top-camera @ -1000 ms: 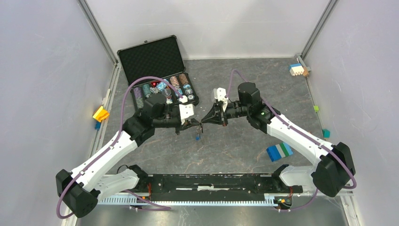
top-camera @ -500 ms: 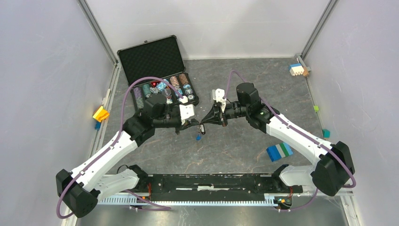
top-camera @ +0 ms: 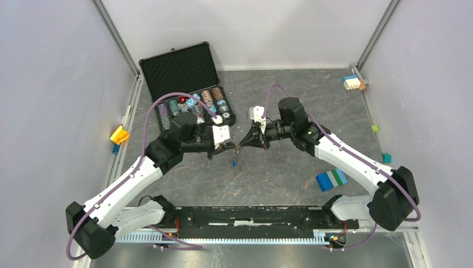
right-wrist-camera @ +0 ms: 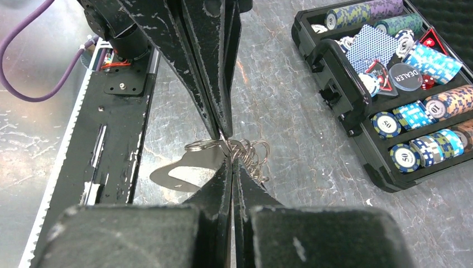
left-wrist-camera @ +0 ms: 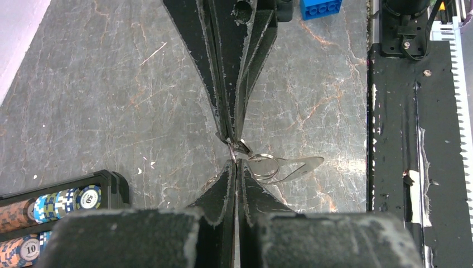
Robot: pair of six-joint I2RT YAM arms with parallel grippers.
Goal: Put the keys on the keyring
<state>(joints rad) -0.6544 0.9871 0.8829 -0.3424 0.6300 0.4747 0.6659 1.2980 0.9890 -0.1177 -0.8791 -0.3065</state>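
Nearest of all, the black base rail (top-camera: 251,215) runs along the table's (top-camera: 279,178) close edge, and a blue, green and white block (top-camera: 331,179) lies just beyond it on the right.

Further in, at mid-table, the left gripper (top-camera: 232,146) and right gripper (top-camera: 241,143) meet tip to tip. Both are clenched, each pinching the keyring (right-wrist-camera: 252,158) where their points come together. Which strand of wire each one has cannot be made out.

Only the wrist cameras show that metal: several overlapping wire loops bunched at the fingertips, and a flat metal tab (right-wrist-camera: 177,170) sticking out to one side. From overhead the rings are too small to see. The overhead view alone shows a blue-tagged key (top-camera: 235,163) just below the meeting tips. Whether it hangs from the rings or lies on the table cannot be told, and no other keys can be picked out.

Beyond the grippers, to the left, a poker chip case (top-camera: 178,70) stands open, its foam lid raised. The right wrist view reads "50" on a chip (right-wrist-camera: 386,124) and "DEALER" on a dark round button (right-wrist-camera: 404,77), beside a red die (right-wrist-camera: 428,82). The left wrist view catches a "10" chip (left-wrist-camera: 28,245).

A yellow block (top-camera: 119,134) sits by the left wall, and stacked blocks (top-camera: 352,82) occupy the far right corner.
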